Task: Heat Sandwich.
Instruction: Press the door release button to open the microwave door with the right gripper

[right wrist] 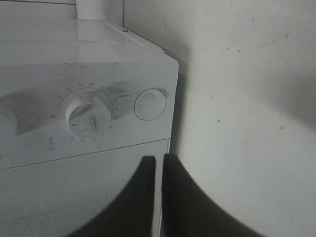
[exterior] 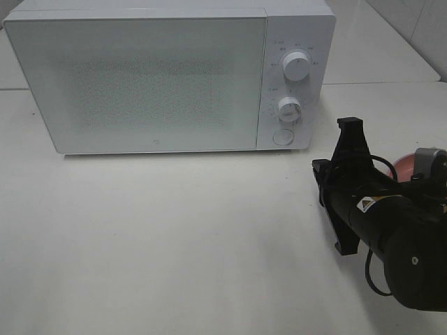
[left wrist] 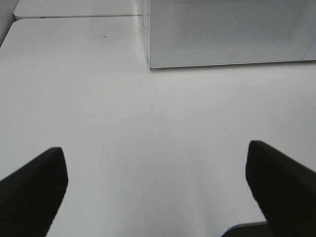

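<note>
Your right end effector [right wrist: 158,159] has its fingers [right wrist: 180,197] pressed together, only a thin slit between them and nothing in it. Straight ahead of its tips stands the closed microwave [exterior: 154,77]. The round button [right wrist: 150,104] lies just beyond the tips and the lower dial [right wrist: 89,116] sits beside that button. You cannot tell whether the tips touch the front. Your left end effector [left wrist: 155,145] is spread wide and holds nothing, with bare worktop [exterior: 174,244] under and between its fingers and the microwave's door further ahead. Behind the right arm [exterior: 391,223] a sliver of pink plate [exterior: 404,166] shows. The sandwich appears in none of your views, so you cannot tell where it is.
</note>
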You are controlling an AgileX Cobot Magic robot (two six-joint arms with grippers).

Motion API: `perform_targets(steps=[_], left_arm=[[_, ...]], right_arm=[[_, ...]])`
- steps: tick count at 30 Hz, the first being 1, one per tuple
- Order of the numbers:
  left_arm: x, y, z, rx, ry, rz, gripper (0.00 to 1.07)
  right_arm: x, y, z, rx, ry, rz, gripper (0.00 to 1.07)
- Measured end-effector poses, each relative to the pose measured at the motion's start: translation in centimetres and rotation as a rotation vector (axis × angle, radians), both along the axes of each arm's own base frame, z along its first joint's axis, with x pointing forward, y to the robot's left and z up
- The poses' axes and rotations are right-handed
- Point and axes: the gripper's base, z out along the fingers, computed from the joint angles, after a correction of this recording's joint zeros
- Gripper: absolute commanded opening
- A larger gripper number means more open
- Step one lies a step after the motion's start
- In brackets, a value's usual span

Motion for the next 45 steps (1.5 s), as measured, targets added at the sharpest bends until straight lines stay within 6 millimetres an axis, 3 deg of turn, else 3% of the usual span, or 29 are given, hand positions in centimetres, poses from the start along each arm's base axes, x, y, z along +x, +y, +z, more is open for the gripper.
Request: perform_targets(steps=[11, 16, 27, 45], left_arm=[[0.0, 0.0, 0.0, 0.0, 0.0, 0.0, 0.92], [0.0, 0.0, 0.0, 0.0, 0.0, 0.0, 0.92], [0.0, 0.0, 0.0, 0.0, 0.0, 0.0, 0.92], [0.0, 0.0, 0.0, 0.0, 0.0, 0.0, 0.92]], right_arm=[[0.1, 0.3, 0.0, 0.042, 0.005, 0.005, 0.0], [1.1, 1.4, -0.3, 0.049, 0.03, 0.032, 0.0], [5.0, 2.1, -0.7, 0.054, 0.054, 0.072, 0.0], [10.6, 1.6, -2.1, 0.048, 0.119, 0.06, 0.0]])
